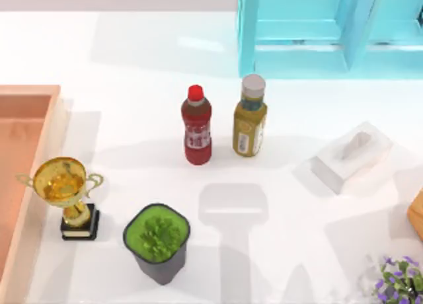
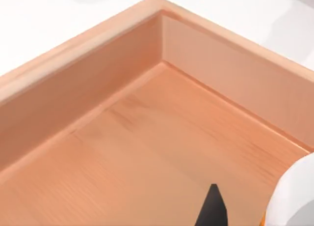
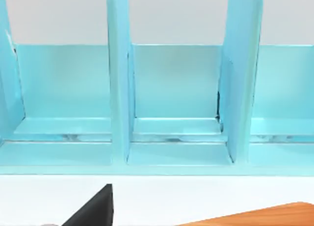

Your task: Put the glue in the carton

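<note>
The carton (image 1: 33, 92) is a big orange-brown open box at the table's left edge. In the left wrist view I look down into one inner corner of the carton (image 2: 162, 44), with its wooden floor below. The glue (image 2: 294, 196) appears there as a white rounded body with a sliver of orange label, close to the camera and above the carton floor. My left gripper (image 2: 250, 209) is shut on it, with one black fingertip (image 2: 213, 209) beside the bottle. My right gripper (image 3: 93, 211) is parked facing a blue shelf.
A red bottle (image 1: 197, 127) and a yellow-brown bottle (image 1: 250, 117) stand mid-table. A gold trophy (image 1: 66, 191) sits close to the carton's right wall, with a potted plant further right. A tissue box (image 1: 350, 156), purple flowers (image 1: 400, 281) and a blue shelf (image 1: 317, 33) occupy the right side.
</note>
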Controlling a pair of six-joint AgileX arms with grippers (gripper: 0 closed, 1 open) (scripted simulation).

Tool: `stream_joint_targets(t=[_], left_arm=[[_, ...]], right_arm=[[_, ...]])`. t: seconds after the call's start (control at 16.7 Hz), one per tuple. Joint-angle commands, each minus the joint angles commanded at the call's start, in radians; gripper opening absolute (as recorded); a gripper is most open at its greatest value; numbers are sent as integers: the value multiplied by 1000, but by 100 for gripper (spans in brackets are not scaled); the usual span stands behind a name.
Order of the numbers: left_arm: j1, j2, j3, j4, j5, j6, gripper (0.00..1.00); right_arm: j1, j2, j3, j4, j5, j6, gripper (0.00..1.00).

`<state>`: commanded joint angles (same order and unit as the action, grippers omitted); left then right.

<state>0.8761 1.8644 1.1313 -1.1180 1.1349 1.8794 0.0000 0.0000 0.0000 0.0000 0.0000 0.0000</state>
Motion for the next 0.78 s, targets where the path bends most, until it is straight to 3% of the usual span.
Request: stream_joint_targets(t=[0.48, 0.78], left_arm=[[24, 3, -18, -25, 30, 44, 0], [-28, -5, -78, 141, 36, -90, 0]], right_arm=[[0, 0, 0, 0, 0, 0, 100], [0, 0, 0, 0, 0, 0, 100]])
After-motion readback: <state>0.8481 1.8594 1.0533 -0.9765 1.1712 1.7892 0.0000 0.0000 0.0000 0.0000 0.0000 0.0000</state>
